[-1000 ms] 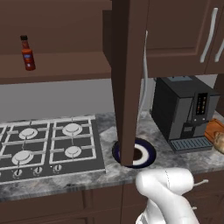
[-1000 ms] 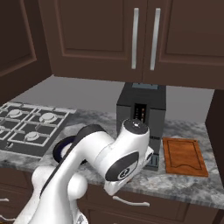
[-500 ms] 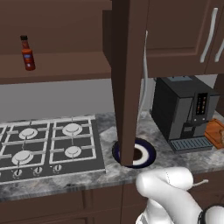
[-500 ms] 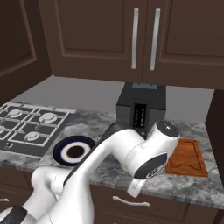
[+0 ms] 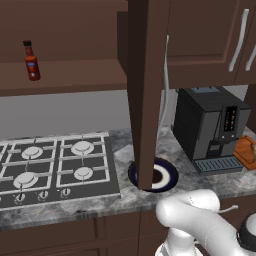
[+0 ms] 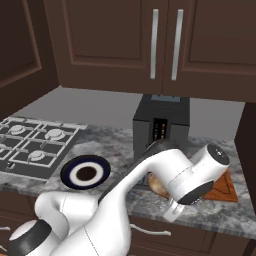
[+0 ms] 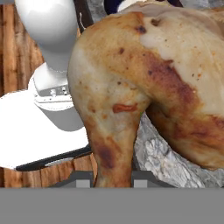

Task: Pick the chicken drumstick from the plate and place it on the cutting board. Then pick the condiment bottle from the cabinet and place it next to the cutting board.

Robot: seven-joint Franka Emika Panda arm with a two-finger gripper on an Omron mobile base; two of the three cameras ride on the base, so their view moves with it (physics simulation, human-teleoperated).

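Drumstick [image 7: 144, 83] sits clenched in the gripper [image 7: 113, 178], carried low over the counter just short of the board [image 6: 222, 187], which lies beyond it to the right.

White glossy arm [image 6: 165, 170], rounded tubular links, dark grey joint caps with thin rings; small dark end effector [image 7: 113, 178] tips.
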